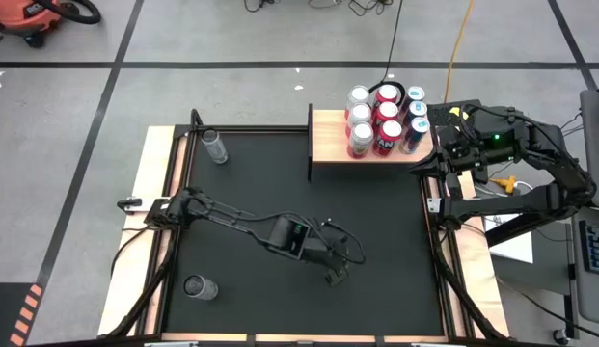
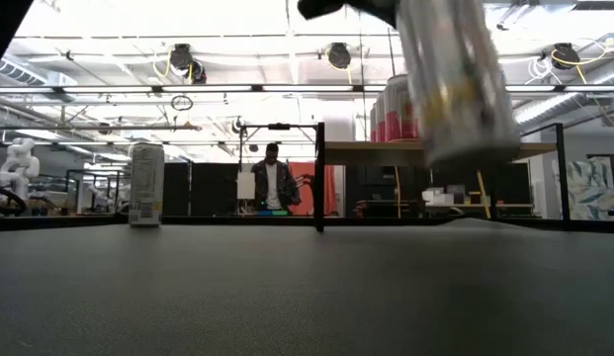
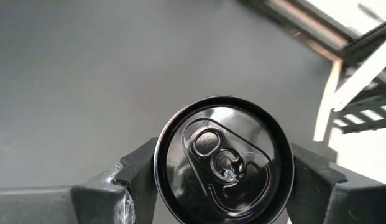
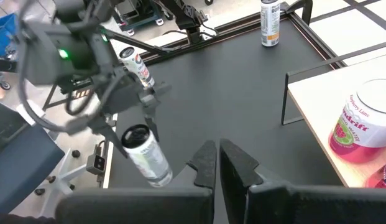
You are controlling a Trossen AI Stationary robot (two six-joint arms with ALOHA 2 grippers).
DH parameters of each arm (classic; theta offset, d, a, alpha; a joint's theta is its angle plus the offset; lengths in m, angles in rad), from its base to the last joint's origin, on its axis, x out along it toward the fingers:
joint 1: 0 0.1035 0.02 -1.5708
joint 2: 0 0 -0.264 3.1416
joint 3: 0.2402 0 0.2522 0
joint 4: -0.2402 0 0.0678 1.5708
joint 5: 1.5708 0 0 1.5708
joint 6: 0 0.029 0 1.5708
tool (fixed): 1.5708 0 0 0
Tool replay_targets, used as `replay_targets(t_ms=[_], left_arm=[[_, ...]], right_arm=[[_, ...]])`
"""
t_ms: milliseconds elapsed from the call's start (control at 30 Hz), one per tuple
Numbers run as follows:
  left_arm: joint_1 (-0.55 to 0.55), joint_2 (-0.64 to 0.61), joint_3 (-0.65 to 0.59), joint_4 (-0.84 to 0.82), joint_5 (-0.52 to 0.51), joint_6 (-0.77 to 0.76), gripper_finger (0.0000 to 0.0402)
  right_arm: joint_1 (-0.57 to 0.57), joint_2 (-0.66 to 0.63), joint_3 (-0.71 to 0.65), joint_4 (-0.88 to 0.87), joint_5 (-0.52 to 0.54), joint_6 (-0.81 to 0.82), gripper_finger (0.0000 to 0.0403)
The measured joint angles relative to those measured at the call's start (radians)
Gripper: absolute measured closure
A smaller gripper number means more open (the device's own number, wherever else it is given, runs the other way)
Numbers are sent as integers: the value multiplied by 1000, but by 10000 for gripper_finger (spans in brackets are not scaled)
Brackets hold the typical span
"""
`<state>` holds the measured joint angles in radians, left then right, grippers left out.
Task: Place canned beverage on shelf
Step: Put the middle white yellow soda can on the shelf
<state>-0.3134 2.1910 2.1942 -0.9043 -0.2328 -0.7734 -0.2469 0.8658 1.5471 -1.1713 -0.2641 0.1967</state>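
Observation:
A silver-and-white can (image 4: 146,155) hangs in the air over the black table, with my left gripper (image 3: 224,186) shut on it; its dark top with the pull tab (image 3: 224,158) faces the wrist camera. In the low view the can (image 2: 455,84) floats, tilted, well above the tabletop. In the high view my left gripper (image 1: 335,275) is near the table's middle, toward the near edge. The shelf (image 1: 328,145), a light-wood board, stands at the far right and bears several cans (image 1: 381,120). My right gripper (image 4: 219,163) waits shut beside the shelf. My left gripper pinches the can's side wall just below its top rim (image 3: 160,163) between its two fingers (image 3: 140,171), one on each side. The fingers slant down from the table's left, running along the can. The can hangs lifted clear of the table, tilted, top toward the wrist.
Two more cans stand on the table: one at the far left (image 1: 214,146), one near the left front (image 1: 200,286). The shelf's black frame post (image 2: 319,178) rises at its left end. A person (image 2: 274,186) stands in the room beyond the table.

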Motion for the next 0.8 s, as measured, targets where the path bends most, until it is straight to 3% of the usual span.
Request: replay_targets(t_ms=[300,633,800], left_arm=[[4,0,159,-87,2,3,148],[29,-59,162,-43,4,-5,149],[41,-96,162,-39,4,-2,149]], right_arm=[[0,0,0,0,0,-17,403],[0,0,0,0,-7,-26,403],[0,0,0,0,-80,-34,403]])
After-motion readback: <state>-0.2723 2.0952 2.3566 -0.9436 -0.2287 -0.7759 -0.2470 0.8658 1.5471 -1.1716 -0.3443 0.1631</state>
